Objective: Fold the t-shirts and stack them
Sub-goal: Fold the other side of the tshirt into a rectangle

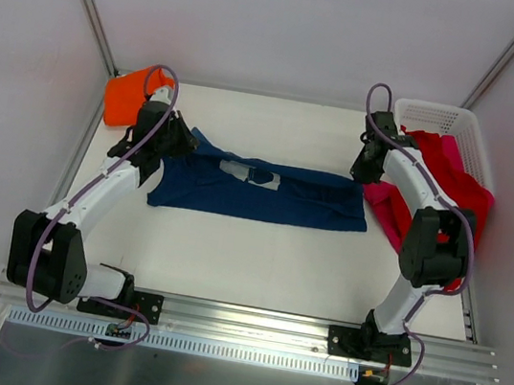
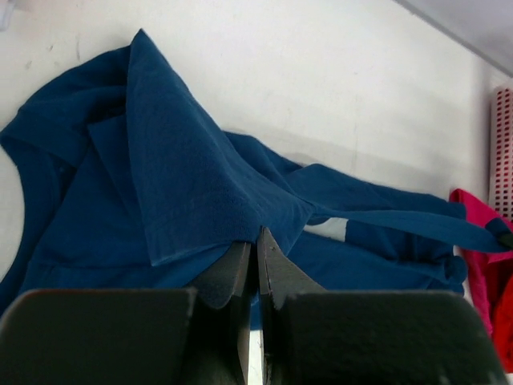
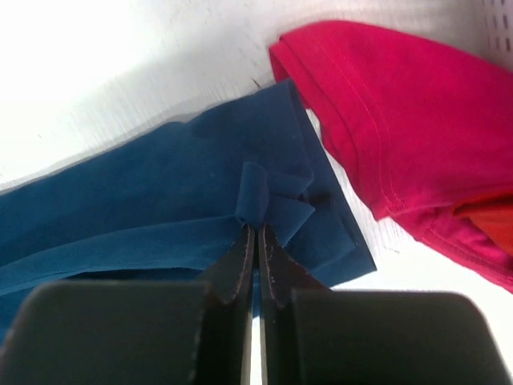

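- At 10 o'clock on the table (image 1: 228,256), the orange t-shirt (image 1: 125,93) sits in a compact, flat-sided shape, well apart from the others. You cannot tell from here whether it is folded.
- The left gripper (image 1: 180,138) has its jaws closed on the left end of the navy t-shirt (image 1: 256,197).
- At centre, the navy t-shirt lies stretched across the table from 9 to 3 o'clock as a long band. Its pale print shows only in part. Judge it as mid-fold, not yet a compact packet.
- The right gripper (image 1: 365,168) is clamped on the navy t-shirt's right end.
- Between 2 and 3 o'clock, the red t-shirt (image 1: 453,178) and the pink t-shirt (image 1: 385,212) spill unfolded from the basket (image 1: 433,112). No stack exists, so most of the task remains.
- The left wrist view shows you the navy flap rising to a peak at 11 o'clock above the left gripper (image 2: 256,237); in the top view this shows just beside the gripper.
- The right wrist view alone shows you the small tuck of navy hem pinched in the right gripper (image 3: 255,230), with the pink t-shirt's stitched hem just beside at 1 o'clock.
- Only the top view shows you the orange t-shirt.
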